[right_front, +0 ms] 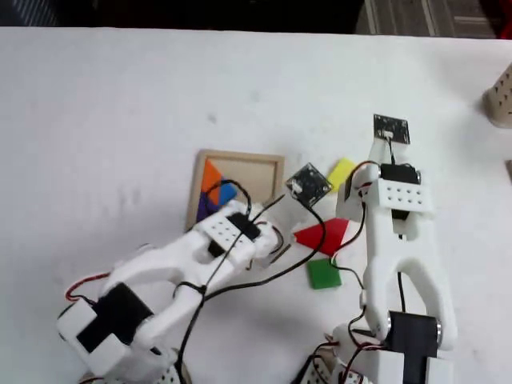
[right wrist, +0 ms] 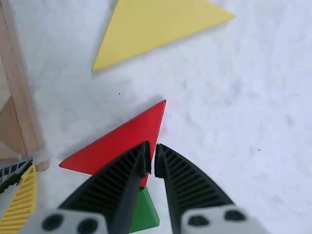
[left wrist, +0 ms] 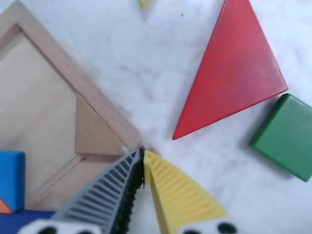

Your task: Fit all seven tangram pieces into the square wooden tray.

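Note:
The square wooden tray (right_front: 240, 164) holds an orange piece (right_front: 212, 174), a blue piece (right_front: 227, 193) and a purple piece (right_front: 205, 210) on its left side. In the left wrist view the tray (left wrist: 63, 73) also shows a pale wooden triangle (left wrist: 92, 134) beside the blue piece (left wrist: 9, 178). My left gripper (left wrist: 142, 155) is shut with nothing in it, tips at the tray's near right corner (right_front: 278, 237). A red triangle (right_front: 324, 234) (left wrist: 234, 73), a green square (right_front: 324, 274) (left wrist: 287, 136) and a yellow triangle (right_front: 342, 170) (right wrist: 156, 24) lie to the tray's right. My right gripper (right wrist: 152, 150) (right_front: 350, 214) is shut just over the red triangle (right wrist: 122, 141).
The two arms stand close together over the loose pieces. The left gripper's yellow finger (right wrist: 19, 200) shows beside the tray rim (right wrist: 19, 97). A pale pegged object (right_front: 500, 96) stands at the table's right edge. White table stretches behind and left of the tray.

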`<state>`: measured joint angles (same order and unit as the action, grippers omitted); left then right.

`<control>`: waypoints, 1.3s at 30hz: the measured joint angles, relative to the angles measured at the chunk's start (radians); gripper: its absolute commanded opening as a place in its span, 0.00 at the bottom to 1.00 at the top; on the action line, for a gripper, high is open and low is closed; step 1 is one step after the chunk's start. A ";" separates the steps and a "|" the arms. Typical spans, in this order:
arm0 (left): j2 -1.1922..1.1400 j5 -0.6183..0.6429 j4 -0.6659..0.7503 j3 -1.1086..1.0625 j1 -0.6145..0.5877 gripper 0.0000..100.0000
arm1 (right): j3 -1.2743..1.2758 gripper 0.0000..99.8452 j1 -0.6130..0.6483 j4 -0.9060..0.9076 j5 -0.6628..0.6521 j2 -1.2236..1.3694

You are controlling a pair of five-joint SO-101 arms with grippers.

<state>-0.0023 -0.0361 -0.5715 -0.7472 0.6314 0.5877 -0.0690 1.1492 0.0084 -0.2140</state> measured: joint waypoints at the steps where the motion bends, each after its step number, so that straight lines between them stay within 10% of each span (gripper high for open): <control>1: 0.000 0.000 0.000 0.000 0.000 0.02 | 0.000 0.02 0.000 0.000 0.000 0.000; 39: -0.121 0.178 0.049 0.126 -0.069 0.02 | 0.000 0.02 0.002 0.000 0.000 0.000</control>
<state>-0.1235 0.1419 -0.5224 -0.6214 0.5623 0.5877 -0.0675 1.1492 0.0084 -0.2140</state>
